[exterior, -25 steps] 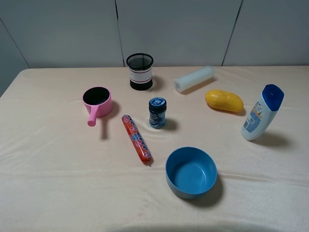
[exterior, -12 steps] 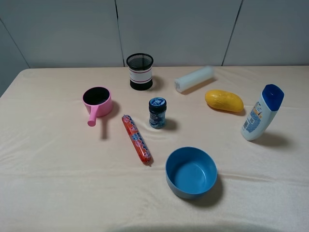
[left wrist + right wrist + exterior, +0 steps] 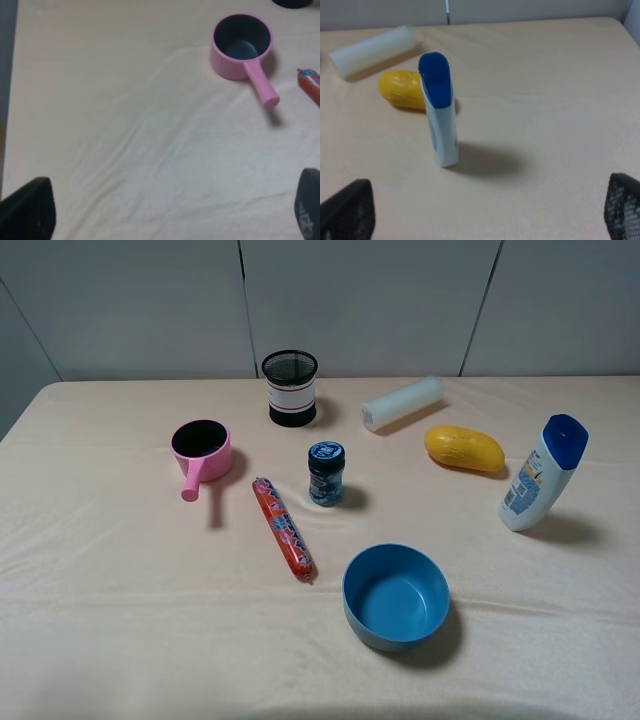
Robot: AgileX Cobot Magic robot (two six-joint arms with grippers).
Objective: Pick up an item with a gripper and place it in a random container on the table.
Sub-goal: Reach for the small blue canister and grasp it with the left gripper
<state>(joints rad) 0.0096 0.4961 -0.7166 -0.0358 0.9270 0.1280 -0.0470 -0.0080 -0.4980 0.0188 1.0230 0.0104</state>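
The small dark blue jar-like bottle (image 3: 326,473) stands upright near the middle of the cream table (image 3: 100,570). The pink saucepan-shaped cup (image 3: 201,451) stands to its left, empty, handle toward the front; it also shows in the left wrist view (image 3: 241,46). Neither arm shows in the exterior view. The left gripper (image 3: 170,212) is wide open, with a dark fingertip at each lower corner of its view, well away from the pink cup. The right gripper (image 3: 485,212) is wide open too, empty, short of the tall white lotion bottle (image 3: 440,110).
A black mesh cup (image 3: 290,387) stands at the back. A red sausage pack (image 3: 283,528) lies left of the blue bowl (image 3: 396,596). A white roll (image 3: 402,403), a yellow oval object (image 3: 464,448) and the lotion bottle (image 3: 541,473) are on the right.
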